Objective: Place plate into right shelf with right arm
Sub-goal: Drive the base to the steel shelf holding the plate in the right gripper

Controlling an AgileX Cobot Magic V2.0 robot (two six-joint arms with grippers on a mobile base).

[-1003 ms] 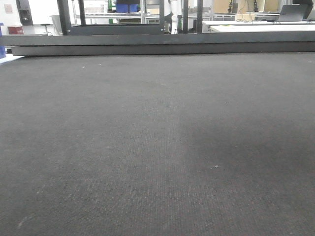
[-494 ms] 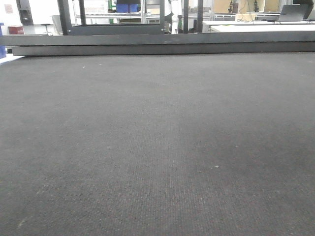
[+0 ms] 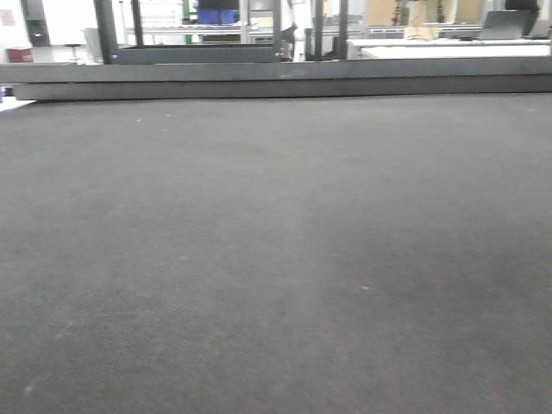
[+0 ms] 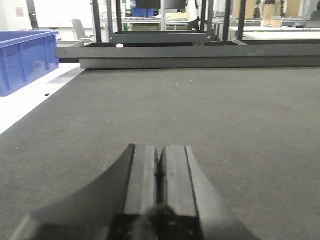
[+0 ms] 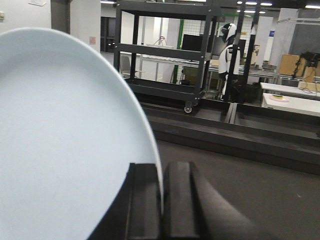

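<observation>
White round glossy plate: held upright on edge with its rim nipped in the right gripper; fills the near left of the right wrist view, lifted clear of the mat.
Right gripper: black fingers pinching the plate's rim, one pad on each face, catching only a narrow strip of rim.
Left gripper: black fingers pressed together on nothing, low over the dark grey woven mat; large blue plastic bin at far left.
Right shelf: not seen in any view; black wheeled rack far ahead appears to be other furniture.
Step in hand: judged to be the carry toward the shelf, with placing not yet done.
Doing it well: keep the pinch firm and swing slowly, as a glossy rim may slip or pivot; level the plate before sliding it in; clear the shelf's edge; loosen only once the plate is supported.
Left arm: best kept parked, out of the swing.
</observation>
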